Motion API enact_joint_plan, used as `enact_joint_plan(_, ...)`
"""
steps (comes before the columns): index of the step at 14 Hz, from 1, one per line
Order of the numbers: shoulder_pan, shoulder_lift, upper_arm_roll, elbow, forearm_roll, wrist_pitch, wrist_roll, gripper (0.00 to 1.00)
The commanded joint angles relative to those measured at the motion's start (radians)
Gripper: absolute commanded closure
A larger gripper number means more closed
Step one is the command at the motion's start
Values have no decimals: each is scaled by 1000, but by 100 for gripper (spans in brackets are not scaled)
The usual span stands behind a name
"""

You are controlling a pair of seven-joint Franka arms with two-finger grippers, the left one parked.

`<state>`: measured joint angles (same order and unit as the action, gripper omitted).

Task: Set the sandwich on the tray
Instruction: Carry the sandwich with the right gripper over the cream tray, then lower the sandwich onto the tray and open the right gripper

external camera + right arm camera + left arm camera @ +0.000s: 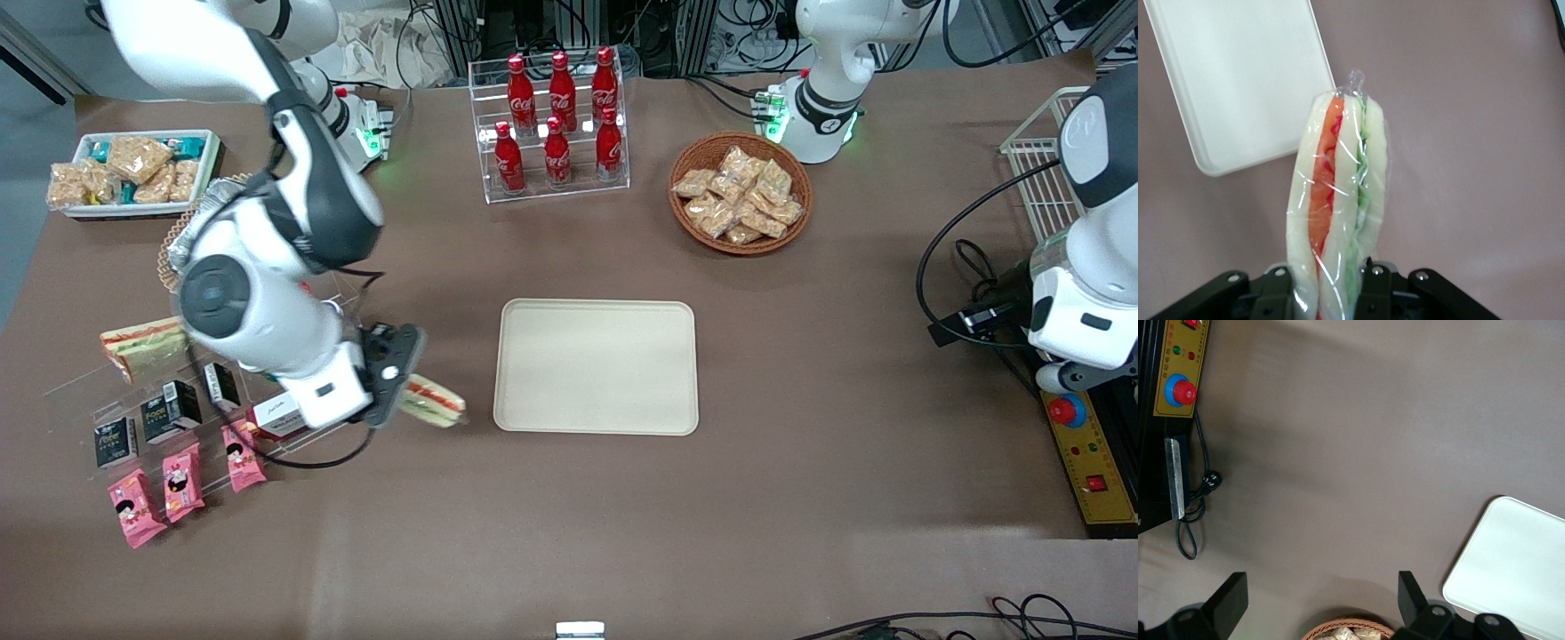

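Gripper [1328, 293] pinching the sandwich [1338, 200], one black finger [1275, 293] pressed on each bread side. Sandwich poking straight out from between the fingers, wrapped in clear plastic, with an orange-red stripe and a green stripe down its middle and a little twist of wrap at the tip. From the front, gripper [404, 391] up in the air above the brown table [622, 533], with the sandwich [433, 402] sticking out of it toward the tray [596, 366]. Sandwich not on the tray, just beside its rim, on the working arm's side. Tray flat, cream colored, with round corners and nothing on it. Under the arm, a clear stand [107, 391] with a second sandwich [142, 345], small black cartons [171, 412] and, nearer the front camera, three pink packs [182, 480]. A red and white carton [276, 418] right by the gripper's wrist. Farther from the front camera, a white bin of snack packs [133, 173] toward the working arm's end of the table. A clear rack of red cola bottles [556, 124] farther from the front camera than the tray. A round wicker basket of snack bags [740, 192] beside that rack, toward the parked arm's end. A yellow box with a red button [1080, 453] at the table edge on the parked arm's end.
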<state>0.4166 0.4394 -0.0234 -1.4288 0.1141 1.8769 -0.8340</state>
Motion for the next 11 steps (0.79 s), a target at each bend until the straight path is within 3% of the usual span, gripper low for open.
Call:
enact_joint_plan(1,48,48,-3,24,6,77,125,73)
enact_joint_plan(11,247,283,-9,68,-39,337,148,73)
